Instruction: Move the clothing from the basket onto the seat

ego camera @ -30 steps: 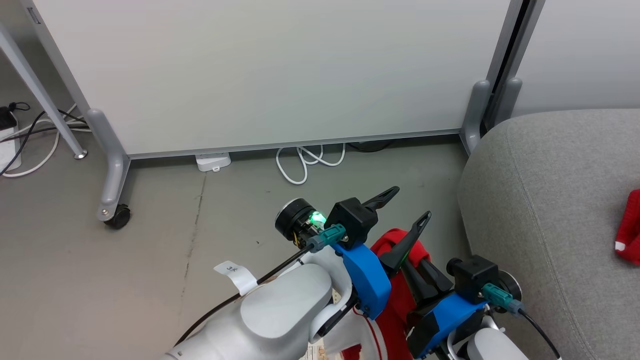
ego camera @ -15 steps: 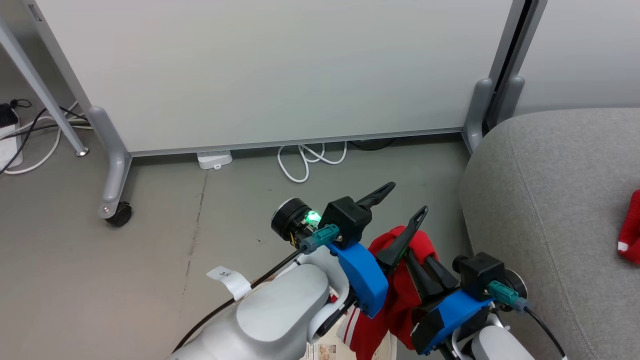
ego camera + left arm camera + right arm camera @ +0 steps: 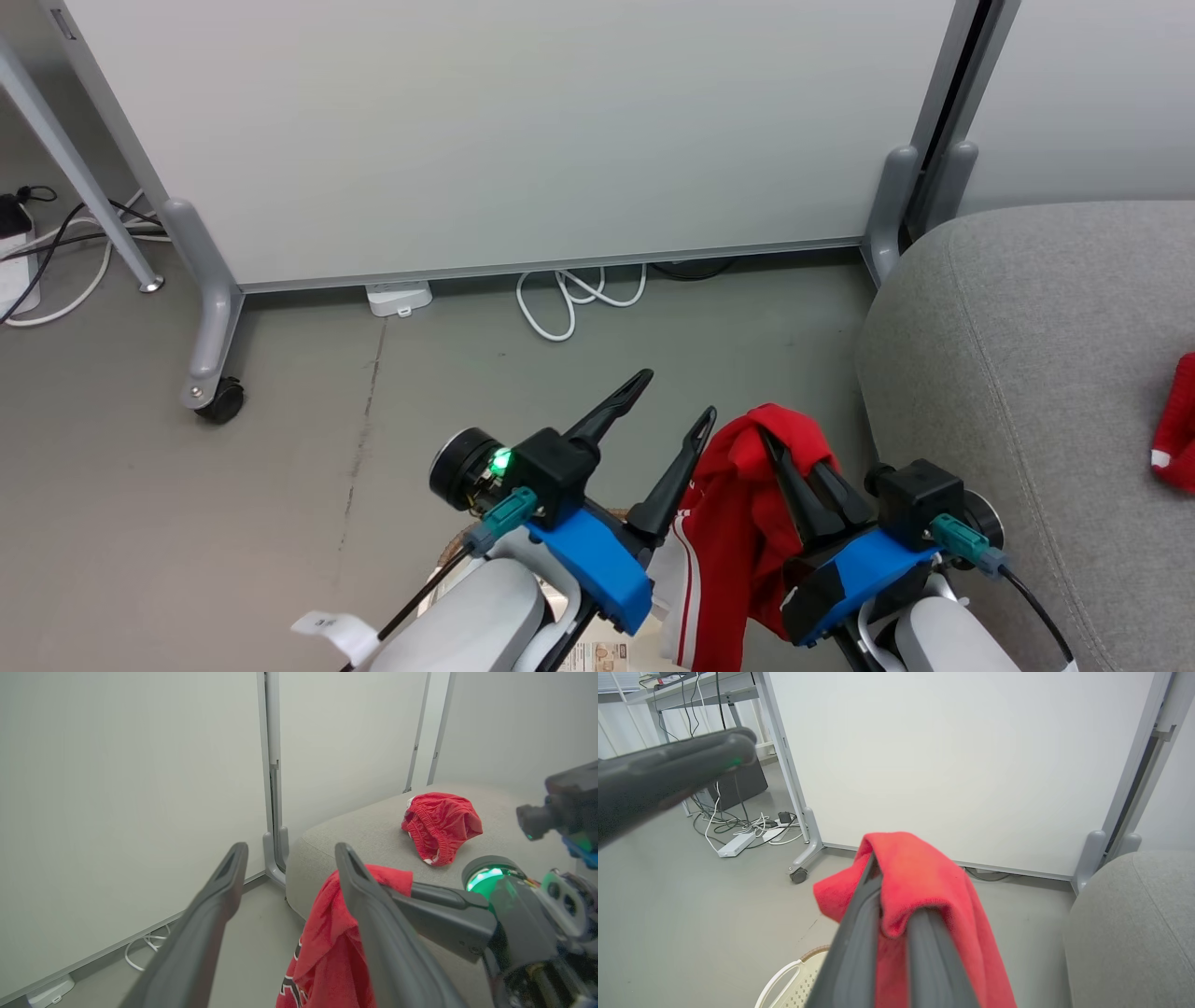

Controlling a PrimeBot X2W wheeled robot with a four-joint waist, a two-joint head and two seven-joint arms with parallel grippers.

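Left hand (image 3: 677,392) backed off toward 8 o'clock, spread wide; right hand (image 3: 792,459) is clamped on a fold of that light, floppy shirt (image 3: 738,499).

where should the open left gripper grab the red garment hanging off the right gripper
Take the hanging fold of the red garment just below the right gripper, which pinches its top. Come sideways from the robot's left: the cloth drapes down, and the left gripper, jaws open, is beside it.
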